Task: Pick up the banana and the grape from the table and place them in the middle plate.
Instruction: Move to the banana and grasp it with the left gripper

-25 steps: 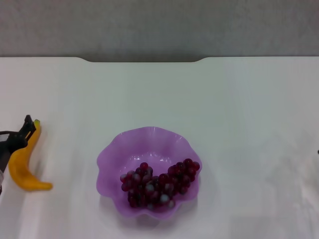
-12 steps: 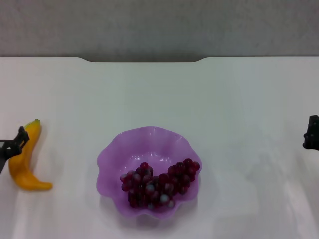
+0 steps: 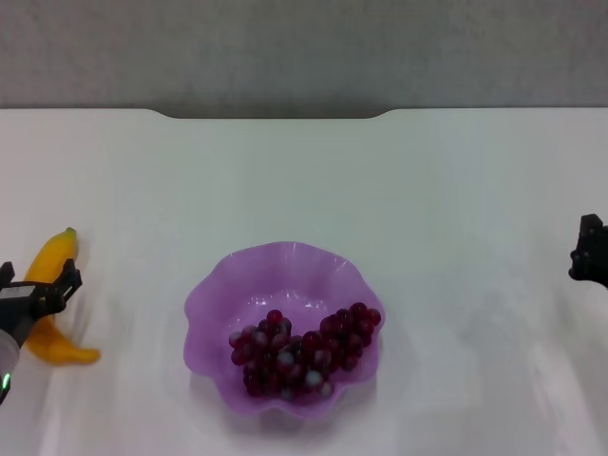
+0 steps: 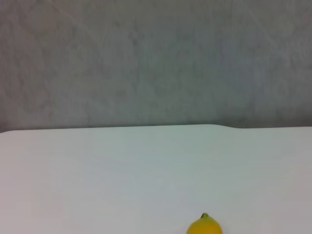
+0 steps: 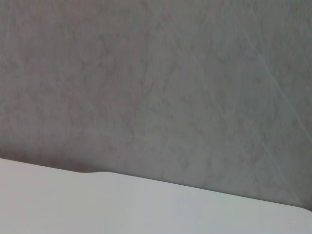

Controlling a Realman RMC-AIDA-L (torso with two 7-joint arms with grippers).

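The banana (image 3: 55, 256) lies on the white table (image 3: 304, 180) at the far left, greenish tip pointing away; its tip also shows in the left wrist view (image 4: 204, 227). My left gripper (image 3: 38, 282) is open, low over the banana's middle, with one finger on each side of it. The bunch of dark red-purple grapes (image 3: 304, 351) lies inside the purple scalloped plate (image 3: 285, 253) at the front centre. My right gripper (image 3: 590, 249) shows only partly at the right edge, well away from the plate.
The table's notched far edge (image 3: 275, 115) meets a grey wall. The right wrist view shows only the table (image 5: 97, 204) and the wall.
My left gripper has come down over the banana's middle. My right gripper has come into view at the right edge. Plate and grapes have not moved.
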